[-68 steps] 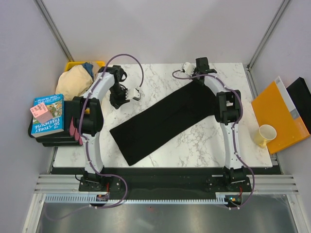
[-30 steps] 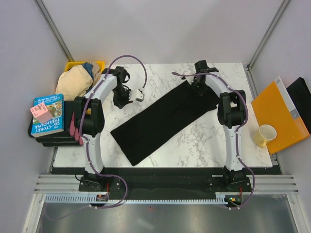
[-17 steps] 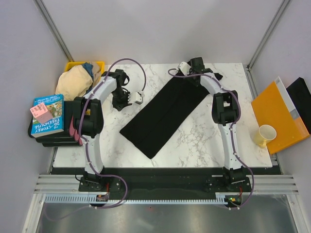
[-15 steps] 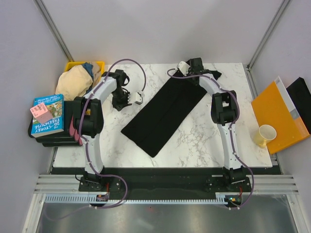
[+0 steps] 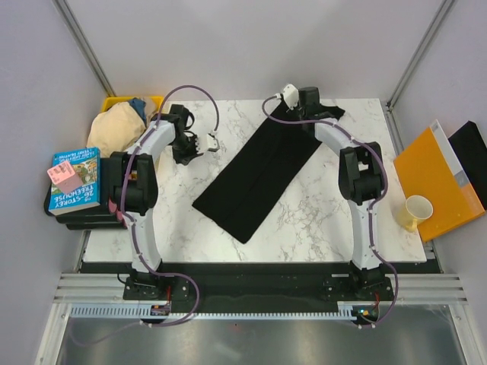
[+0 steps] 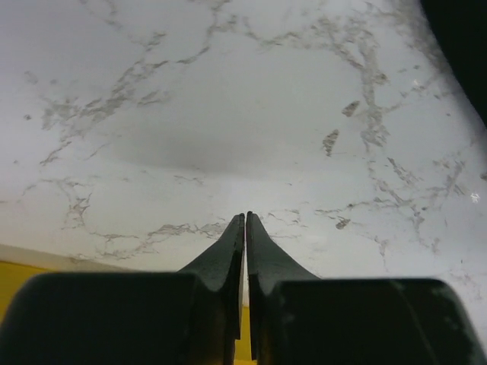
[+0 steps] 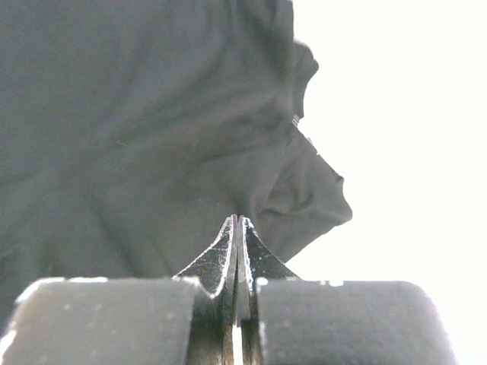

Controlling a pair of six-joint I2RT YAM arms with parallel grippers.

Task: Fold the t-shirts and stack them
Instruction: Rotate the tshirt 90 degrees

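The right gripper (image 7: 237,220) jaws pinch the far end of the black t-shirt (image 5: 255,179) lying diagonally across the bench (image 5: 319,220), the left gripper (image 6: 245,219) jaws sit almost pressed together, empty, over bare marble, and the book (image 5: 74,181) reads "STOREY TREEHOUSE".

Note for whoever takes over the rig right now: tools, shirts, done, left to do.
Left tool: shut, empty, over bare table.
Right tool: shut at the far end of the black t-shirt; grip unclear.
Black t-shirt: long diagonal strip on the table, apparently folded lengthwise.
Beige t-shirt and blue t-shirt: crumpled at far left, unfolded.
To do: finish the black fold, fold the others, stack.
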